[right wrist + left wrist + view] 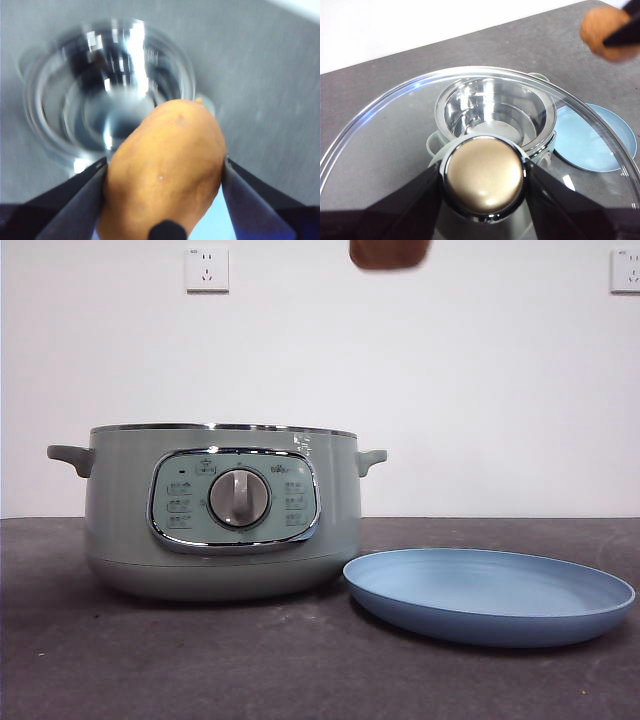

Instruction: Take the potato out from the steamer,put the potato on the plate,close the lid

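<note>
The sage-green steamer (220,510) stands open on the table's left, its shiny inside empty in the left wrist view (495,112). The light-blue plate (490,595) lies to its right. My right gripper (165,175) is shut on the golden-brown potato (165,170) and holds it high above the steamer's right edge; the potato shows at the top edge of the front view (390,252) and in the left wrist view (607,32). My left gripper (484,180) is shut on the knob of the glass lid (395,125) and holds it above the steamer.
The dark table (200,660) runs to a white wall with two sockets (206,270). The plate (592,142) lies right beside the steamer.
</note>
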Motion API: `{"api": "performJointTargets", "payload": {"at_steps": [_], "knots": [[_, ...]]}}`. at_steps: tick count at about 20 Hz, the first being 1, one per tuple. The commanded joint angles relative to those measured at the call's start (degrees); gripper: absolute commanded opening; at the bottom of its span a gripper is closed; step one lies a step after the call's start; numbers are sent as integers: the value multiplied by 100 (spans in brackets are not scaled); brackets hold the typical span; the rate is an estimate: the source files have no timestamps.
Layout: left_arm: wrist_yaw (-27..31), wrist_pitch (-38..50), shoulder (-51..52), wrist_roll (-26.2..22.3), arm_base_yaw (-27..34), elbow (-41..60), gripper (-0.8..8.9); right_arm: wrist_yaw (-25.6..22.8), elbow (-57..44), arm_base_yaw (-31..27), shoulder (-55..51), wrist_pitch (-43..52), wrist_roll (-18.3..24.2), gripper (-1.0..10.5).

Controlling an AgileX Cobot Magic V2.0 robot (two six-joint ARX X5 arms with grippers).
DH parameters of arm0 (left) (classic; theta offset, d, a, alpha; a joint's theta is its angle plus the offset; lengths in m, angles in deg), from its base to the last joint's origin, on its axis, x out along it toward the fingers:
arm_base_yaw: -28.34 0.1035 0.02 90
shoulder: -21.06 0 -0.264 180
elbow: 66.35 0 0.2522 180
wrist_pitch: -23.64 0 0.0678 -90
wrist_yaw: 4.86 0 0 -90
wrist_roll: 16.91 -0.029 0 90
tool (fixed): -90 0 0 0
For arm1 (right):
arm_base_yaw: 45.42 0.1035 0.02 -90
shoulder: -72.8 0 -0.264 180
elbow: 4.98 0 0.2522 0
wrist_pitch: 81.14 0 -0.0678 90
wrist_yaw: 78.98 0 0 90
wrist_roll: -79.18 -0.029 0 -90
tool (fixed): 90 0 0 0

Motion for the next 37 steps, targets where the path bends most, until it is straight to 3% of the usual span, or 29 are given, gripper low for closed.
{"api": "performJointTargets", "payload": {"at_steps": [1, 9, 13, 18, 24, 25, 26, 28, 29, 37], "knots": [[-118, 302, 48, -52, 15, -55, -9, 20, -911, 22, -190, 439, -52, -13], [-120, 310, 44, -52, 15, -55, -9, 57, -3724, -138, -363, 2520, -439, -13], [-125, 328, 42, -52, 15, -55, -9, 247, -4656, -651, -321, 3445, -481, -13], [-275, 334, -142, -50, 4, -55, -9, 826, -4970, -1281, -81, 4022, -474, -13], [-577, 866, -872, -52, 2, -55, -9, 1110, -4970, -1360, 337, 4054, -479, -1], [-645, 1014, -1023, -59, -2, -55, -9, 1108, -4970, -1360, 337, 4035, -481, 42], [-748, 1163, -1182, -66, -7, -55, -9, 1106, -4970, -1360, 337, 4015, -511, 156], [-852, 1508, -1543, -68, -33, -55, -9, 1106, -4970, -1373, 319, 3960, -568, 529], [-852, 1709, -1738, -70, -50, -55, -9, 1106, -4968, -1392, 315, 3952, -590, 640], [-852, 3143, -3386, -173, -195, -55, -9, 1095, -4959, -1392, -627, 3910, -590, 648]]}}
